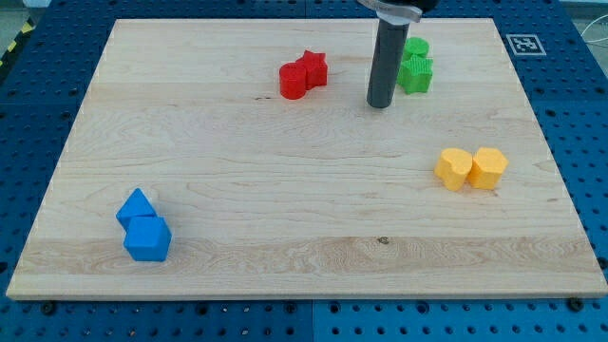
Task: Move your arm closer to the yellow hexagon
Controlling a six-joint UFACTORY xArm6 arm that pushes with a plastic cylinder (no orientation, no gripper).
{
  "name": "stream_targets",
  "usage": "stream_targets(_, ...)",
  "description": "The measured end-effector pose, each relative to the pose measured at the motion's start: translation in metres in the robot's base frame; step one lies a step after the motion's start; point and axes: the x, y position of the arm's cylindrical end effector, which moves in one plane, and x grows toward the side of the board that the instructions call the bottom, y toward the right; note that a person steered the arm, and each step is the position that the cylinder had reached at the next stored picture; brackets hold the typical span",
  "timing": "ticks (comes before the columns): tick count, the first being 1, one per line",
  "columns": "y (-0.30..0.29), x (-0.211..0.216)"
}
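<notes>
The yellow hexagon point(489, 167) lies at the view's right, touching a second yellow block point(454, 168) on its left. My tip point(381, 104) stands on the board near the view's top, well up and to the left of the two yellow blocks. It is just left of the two green blocks point(415, 66) and right of the red pair.
A red cylinder point(294, 82) and a red star point(313, 67) sit together left of my tip. Two blue blocks point(144, 226) lie at the view's bottom left. The wooden board point(285, 190) rests on a blue perforated table, with a marker tag point(524, 44) at the top right.
</notes>
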Motion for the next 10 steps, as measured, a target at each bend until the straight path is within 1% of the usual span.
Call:
stream_targets(6,0.000,0.107)
stream_targets(8,0.000,0.131)
stream_targets(10,0.001,0.141)
